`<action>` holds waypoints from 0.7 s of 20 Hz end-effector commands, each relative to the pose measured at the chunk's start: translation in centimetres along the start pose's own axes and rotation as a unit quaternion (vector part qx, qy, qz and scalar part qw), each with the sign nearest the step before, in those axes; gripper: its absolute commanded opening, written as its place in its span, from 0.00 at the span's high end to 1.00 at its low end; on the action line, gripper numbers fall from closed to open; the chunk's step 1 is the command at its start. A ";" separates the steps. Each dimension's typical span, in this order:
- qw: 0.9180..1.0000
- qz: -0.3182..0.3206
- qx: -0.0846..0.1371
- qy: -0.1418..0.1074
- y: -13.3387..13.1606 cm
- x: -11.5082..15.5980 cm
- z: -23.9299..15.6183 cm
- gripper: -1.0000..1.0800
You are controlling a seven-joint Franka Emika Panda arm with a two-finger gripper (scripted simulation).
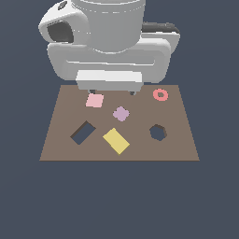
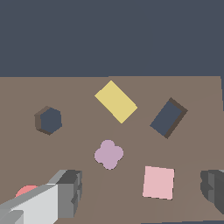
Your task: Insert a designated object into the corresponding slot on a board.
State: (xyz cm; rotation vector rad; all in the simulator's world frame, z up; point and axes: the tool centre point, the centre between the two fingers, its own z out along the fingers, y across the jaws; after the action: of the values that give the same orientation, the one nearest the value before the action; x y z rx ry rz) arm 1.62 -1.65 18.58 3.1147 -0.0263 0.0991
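The gripper (image 2: 140, 192) hangs spread and empty above the board (image 1: 186, 140), near its far edge. Nearest below it lie the pink tile (image 2: 158, 182) and lilac piece (image 2: 108, 154); beyond them, unheld, the yellow block (image 2: 116, 101) lies just beside its slot (image 2: 168, 117), so it likely waits to be picked.
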 end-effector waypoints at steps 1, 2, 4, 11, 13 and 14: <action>1.000 0.000 0.000 0.000 0.0 0.0 0.0 0.04; 1.000 0.000 0.000 0.000 0.0 0.0 0.0 0.04; 1.000 -0.003 0.000 0.000 0.0 0.1 0.1 0.04; 1.000 -0.031 0.002 -0.002 0.2 0.6 1.2 0.04; 0.999 -0.046 0.003 -0.003 0.2 0.8 1.7 0.04; 0.999 -0.054 0.004 -0.003 0.3 1.0 2.0 0.04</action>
State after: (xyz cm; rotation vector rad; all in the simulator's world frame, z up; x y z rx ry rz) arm 2.50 -1.90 17.10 3.1167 0.1069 0.0897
